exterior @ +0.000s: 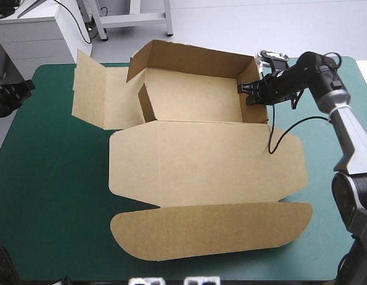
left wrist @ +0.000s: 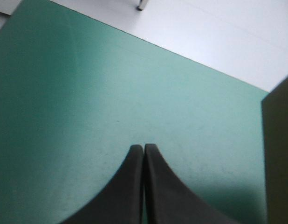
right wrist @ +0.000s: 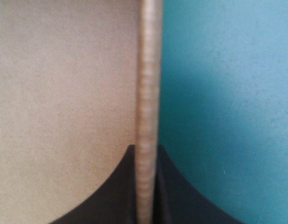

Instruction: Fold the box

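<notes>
The brown box (exterior: 195, 98) lies on the teal-green cover as an open tray. Its back wall (exterior: 189, 59) and right wall are raised, a side panel (exterior: 97, 95) leans out at the left, and the lid (exterior: 207, 172) with its rounded flap (exterior: 213, 228) lies flat toward the front. My right gripper (exterior: 249, 94) is shut on the top edge of the right wall. Up close, that edge (right wrist: 148, 93) runs between the fingers of my right gripper (right wrist: 146, 150). My left gripper (left wrist: 143, 147) is shut on nothing, hovering over bare cover by the table's left edge (exterior: 23, 89), with a dark corner of the box (left wrist: 278, 154) beside it.
Bare teal-green cover (exterior: 53, 196) lies left of the box and in a strip at the right (exterior: 326, 148). The flat lid and flap reach close to the table's front edge. Beyond the back wall is the table's far edge.
</notes>
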Controlling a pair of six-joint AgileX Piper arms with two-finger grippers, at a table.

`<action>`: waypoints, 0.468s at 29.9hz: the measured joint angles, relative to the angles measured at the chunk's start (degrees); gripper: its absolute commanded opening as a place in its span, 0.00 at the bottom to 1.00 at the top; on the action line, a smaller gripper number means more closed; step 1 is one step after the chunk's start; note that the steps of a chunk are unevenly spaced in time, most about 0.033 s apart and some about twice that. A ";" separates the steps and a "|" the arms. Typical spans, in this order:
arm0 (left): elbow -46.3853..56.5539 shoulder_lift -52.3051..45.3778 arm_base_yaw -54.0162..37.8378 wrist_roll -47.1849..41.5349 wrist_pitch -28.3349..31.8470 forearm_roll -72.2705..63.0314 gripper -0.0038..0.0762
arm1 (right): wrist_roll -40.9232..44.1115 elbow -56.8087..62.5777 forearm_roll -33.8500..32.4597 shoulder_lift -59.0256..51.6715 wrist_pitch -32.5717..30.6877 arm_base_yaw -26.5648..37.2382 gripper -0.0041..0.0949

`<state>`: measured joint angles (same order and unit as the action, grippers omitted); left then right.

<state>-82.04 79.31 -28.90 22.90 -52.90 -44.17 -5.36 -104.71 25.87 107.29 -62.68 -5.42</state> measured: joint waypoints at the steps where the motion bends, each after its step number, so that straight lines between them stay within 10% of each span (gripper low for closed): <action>1: 0.00 0.99 -0.64 1.38 -1.02 -3.29 0.04 | -1.06 0.00 1.76 -1.00 -0.46 1.10 0.03; 14: 0.00 8.59 4.74 11.33 -14.60 -32.65 0.04 | -9.41 -0.23 13.08 -8.86 -1.94 4.43 0.03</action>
<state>-82.04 87.90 -24.16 34.22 -67.50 -76.82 -14.77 -104.94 38.95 98.44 -64.62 -1.00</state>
